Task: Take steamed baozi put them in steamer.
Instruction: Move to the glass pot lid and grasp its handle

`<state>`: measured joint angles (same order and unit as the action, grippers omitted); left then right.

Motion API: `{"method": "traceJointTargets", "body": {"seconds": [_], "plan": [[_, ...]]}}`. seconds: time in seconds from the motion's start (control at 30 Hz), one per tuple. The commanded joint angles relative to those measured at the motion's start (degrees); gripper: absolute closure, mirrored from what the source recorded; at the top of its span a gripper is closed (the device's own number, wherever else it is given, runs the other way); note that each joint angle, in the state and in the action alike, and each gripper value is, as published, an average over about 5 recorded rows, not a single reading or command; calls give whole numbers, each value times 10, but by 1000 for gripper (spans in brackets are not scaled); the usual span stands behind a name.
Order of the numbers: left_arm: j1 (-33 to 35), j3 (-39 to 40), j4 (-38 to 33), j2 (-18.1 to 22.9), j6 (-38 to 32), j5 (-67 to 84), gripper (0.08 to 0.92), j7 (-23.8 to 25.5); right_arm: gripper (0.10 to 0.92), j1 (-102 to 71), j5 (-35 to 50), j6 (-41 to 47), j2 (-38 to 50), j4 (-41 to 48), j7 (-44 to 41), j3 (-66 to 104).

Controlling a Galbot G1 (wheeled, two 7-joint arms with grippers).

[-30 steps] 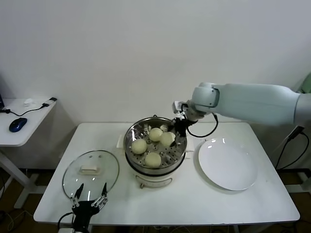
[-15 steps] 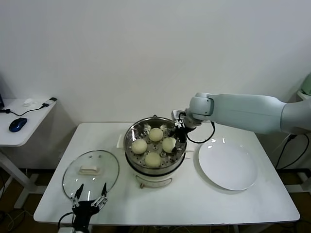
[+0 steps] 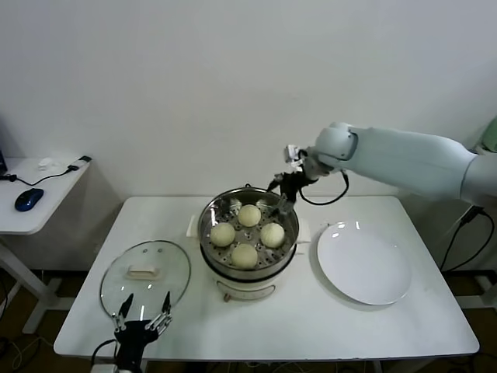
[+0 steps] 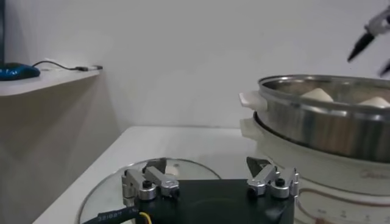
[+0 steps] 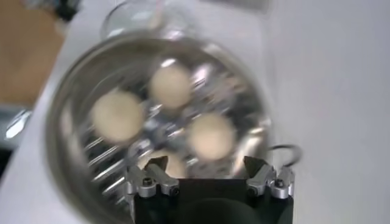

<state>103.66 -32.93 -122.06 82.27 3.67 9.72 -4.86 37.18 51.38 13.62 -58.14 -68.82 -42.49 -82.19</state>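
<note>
Four cream-white baozi lie on the perforated tray inside the steel steamer [image 3: 289, 242]: one at the back [image 3: 248, 215], one at the left [image 3: 223, 234], one at the right [image 3: 272, 234], one at the front [image 3: 245, 256]. My right gripper [image 3: 283, 193] is open and empty, raised above the steamer's back right rim. In the right wrist view the steamer [image 5: 67, 128] and the baozi [image 5: 211, 136] show below the open jaws. My left gripper [image 3: 142, 314] is open and empty at the table's front left, by the glass lid.
A round glass lid [image 3: 145, 273] lies flat on the table left of the steamer. A flat white plate [image 3: 363, 263] lies to the right, bare. A side desk with a blue mouse [image 3: 29, 199] stands at the far left.
My right gripper let go of the right-hand baozi inside the steamer, then rose up and back, away from the rim. The left arm has not moved.
</note>
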Motion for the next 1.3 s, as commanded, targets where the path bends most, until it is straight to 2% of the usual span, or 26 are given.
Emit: {"method": "traceJointTargets", "body": {"seconds": [0.03,0.2,0.33,0.43,0.6,0.73,0.87,1.0,1.3], "plan": [[0,0,-2,-1,-8,9,177,-2,203,-118,-3,-9,90,4,302,260],[-11,-5,-1,-6,-31,11,177,-3,203,-320,-47,16,202,-94,445,488],[-29,-15,9,-8,-35,-19,177,-4,202,-541,-121,-10,263,-158,467,694],[-44,-19,22,-8,-41,-43,177,-5,203,-728,-157,-39,269,-192,462,869],[-63,-17,38,-11,-45,-48,177,-8,203,-982,-202,-102,203,-217,425,1109],[-74,-17,53,-17,-52,-74,177,-12,203,-1086,-226,-172,116,-217,397,1202],[-81,-17,65,-22,-62,-127,177,-24,203,-1137,-266,-243,41,-198,379,1228],[-91,-22,92,-24,-88,-249,177,-73,203,-1169,-295,-284,-33,-176,367,1233],[-87,-40,148,-48,-136,-475,177,-150,203,-1209,-351,-282,-138,-189,367,1211]]}}
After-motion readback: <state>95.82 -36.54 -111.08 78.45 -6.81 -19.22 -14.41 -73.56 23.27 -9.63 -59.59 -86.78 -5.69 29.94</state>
